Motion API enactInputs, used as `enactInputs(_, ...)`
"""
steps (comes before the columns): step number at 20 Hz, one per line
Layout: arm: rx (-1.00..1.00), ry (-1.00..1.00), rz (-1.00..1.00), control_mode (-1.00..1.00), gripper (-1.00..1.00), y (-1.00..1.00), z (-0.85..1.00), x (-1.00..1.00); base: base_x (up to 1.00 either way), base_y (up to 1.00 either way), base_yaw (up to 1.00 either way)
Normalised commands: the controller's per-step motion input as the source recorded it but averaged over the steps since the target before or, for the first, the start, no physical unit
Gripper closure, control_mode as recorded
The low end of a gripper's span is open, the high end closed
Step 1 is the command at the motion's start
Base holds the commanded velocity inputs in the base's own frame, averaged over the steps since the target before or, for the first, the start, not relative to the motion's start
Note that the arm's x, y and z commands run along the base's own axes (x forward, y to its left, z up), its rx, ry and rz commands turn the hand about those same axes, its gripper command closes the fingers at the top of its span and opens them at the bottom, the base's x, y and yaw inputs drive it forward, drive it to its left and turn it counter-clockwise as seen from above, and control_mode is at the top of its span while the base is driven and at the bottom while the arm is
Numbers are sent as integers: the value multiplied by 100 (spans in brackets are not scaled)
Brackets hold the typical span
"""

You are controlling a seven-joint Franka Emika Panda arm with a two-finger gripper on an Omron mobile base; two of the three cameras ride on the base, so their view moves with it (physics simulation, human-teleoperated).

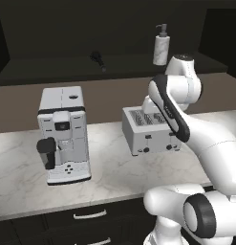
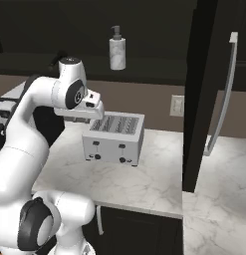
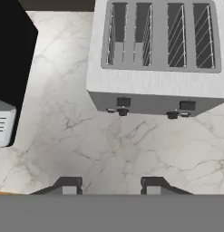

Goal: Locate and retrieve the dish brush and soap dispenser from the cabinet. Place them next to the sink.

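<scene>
Nearest you, the gripper (image 3: 106,185) hung over bare marble tabletop (image 3: 109,149) with its jaws parted and nothing between them, pointing down just in front of the four-slot toaster (image 3: 158,59). Off to the arm's left stood the espresso machine (image 1: 64,134), well apart from the toaster.

Beyond and above both appliances, the open black cabinet (image 1: 52,72) held what you were after. The dish brush (image 1: 98,60) lay flat on the dark shelf, above the gap between espresso machine and toaster. You could expect it to be light and stiff, black on black and hard to pick out. The thin handle would likely have been the place to pinch, across its width, though a rod that slim could roll or twist in the jaws.

The soap dispenser (image 1: 161,45) stood upright further along the shelf, above the toaster and well apart from the brush. Its smooth marbled body probably would have been slippery and somewhat heavier, so you would have done best to close around the middle of the cylinder, below the dark pump, and keep it upright.
</scene>
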Motion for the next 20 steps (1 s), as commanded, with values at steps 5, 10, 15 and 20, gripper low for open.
enactInputs(5,0,-3,-1,-100,-100,-1,1,-4,0,0,0)
enactInputs(10,0,-18,-1,-100,-100,0,23,-18,0,0,0)
enactInputs(15,-11,-26,-7,-100,-100,2,33,-11,0,0,0)
enactInputs(20,-16,-29,-14,-100,-100,0,38,-2,0,0,0)
